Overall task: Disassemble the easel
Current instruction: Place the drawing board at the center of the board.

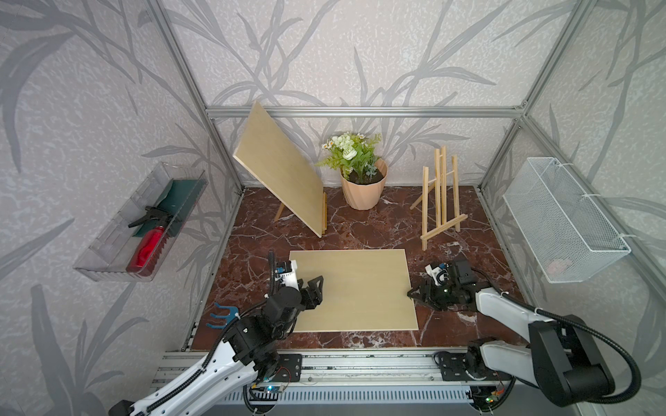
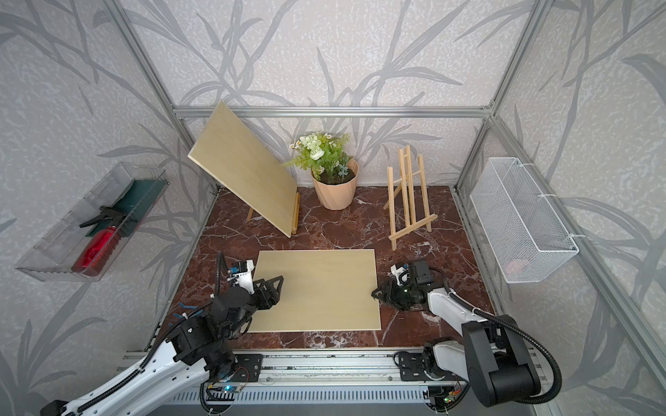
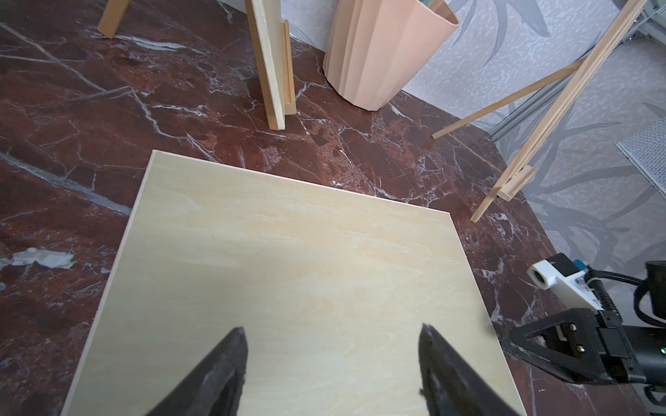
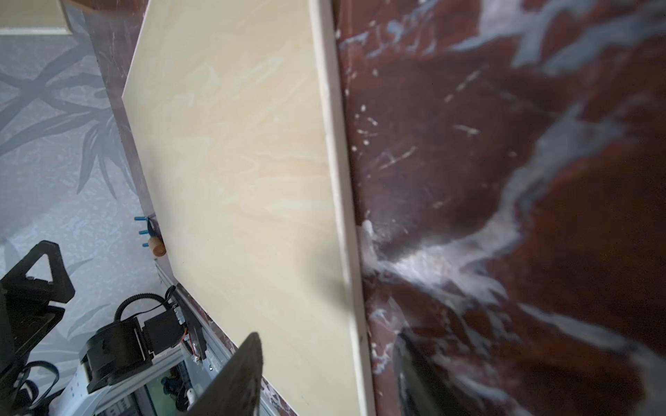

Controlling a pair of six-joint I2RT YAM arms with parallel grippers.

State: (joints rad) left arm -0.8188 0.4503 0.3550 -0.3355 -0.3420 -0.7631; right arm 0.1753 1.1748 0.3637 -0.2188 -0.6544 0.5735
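Left claw [image 1: 318,283] above board [image 1: 360,288]; right claw [image 1: 413,292] at opposite edge.

Two matching robot arms. The left arm [image 1: 201,371] and right arm [image 1: 504,306] have glossy white shells between bulky black joint housings. A row of small round holes runs along the left arm's shell. A black ribbed cable [image 1: 612,335] runs along each arm. Each wrist carries a white camera housing [image 1: 288,270]. The left gripper [image 3: 331,327] and right gripper [image 1: 412,292] have matte black tapered fingers [image 3: 223,367], built as hollow triangular frames. The right gripper shows two silver screws [image 3: 573,326] and a small green light [image 3: 662,349].
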